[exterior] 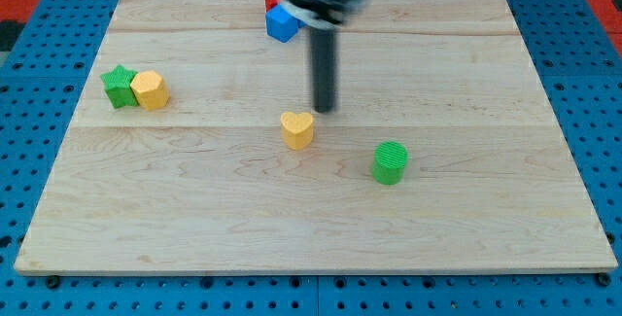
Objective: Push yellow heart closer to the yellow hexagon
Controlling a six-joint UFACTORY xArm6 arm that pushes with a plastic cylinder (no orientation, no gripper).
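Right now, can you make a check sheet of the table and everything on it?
Surface: wooden board, flat, light.
Job's things: yellow heart near the middle; yellow hexagon at the view's left, far from the heart.
Clutter: green star touching the hexagon's left side; green cylinder right of the heart; blue block and a red block at the view's top, partly hidden by the arm.
Grippers: none; my tip sits just above and right of the heart, and I cannot tell if it touches.
Cables: nothing seen.
Surroundings: blue pegboard all around the board.
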